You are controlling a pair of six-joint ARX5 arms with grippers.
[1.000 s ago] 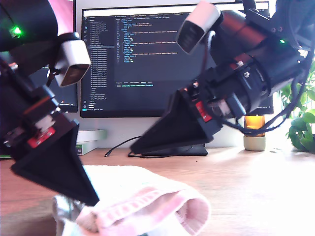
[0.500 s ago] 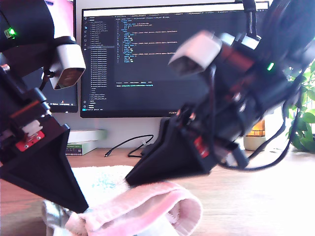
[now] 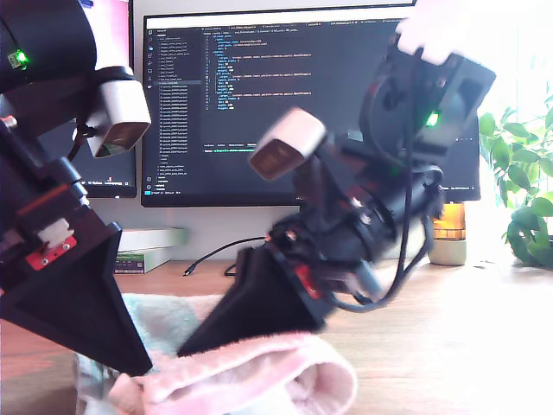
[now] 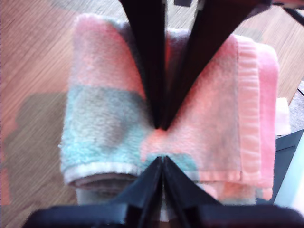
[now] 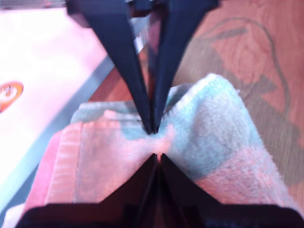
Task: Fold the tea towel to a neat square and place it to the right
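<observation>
The tea towel (image 3: 259,380), fluffy with pink and mint checks, lies folded on the wooden table (image 3: 449,346) at the front of the exterior view. My first gripper (image 4: 161,127) is shut, pinching the towel (image 4: 104,118) near its middle. My second gripper (image 5: 153,133) is also shut on the towel (image 5: 213,133), which puckers at its tip. In the exterior view one arm (image 3: 60,259) touches the towel's left end. Another arm (image 3: 346,233) presses its black wedge onto the pink fold. The wrist views do not show which arm is which. No label or loop shows.
A monitor (image 3: 259,104) with code stands at the back, a black cable (image 3: 216,255) under it. Boxes (image 3: 151,251) sit at the exterior view's left. A yellow cup (image 3: 447,238) and a plant (image 3: 527,216) are at its right. A bright pale surface (image 5: 42,61) borders the towel.
The arm at the exterior view's right has swung down and leftward until its wedge tip reached the pink fold. The other arm has lowered slightly, and the fold looks flatter.
</observation>
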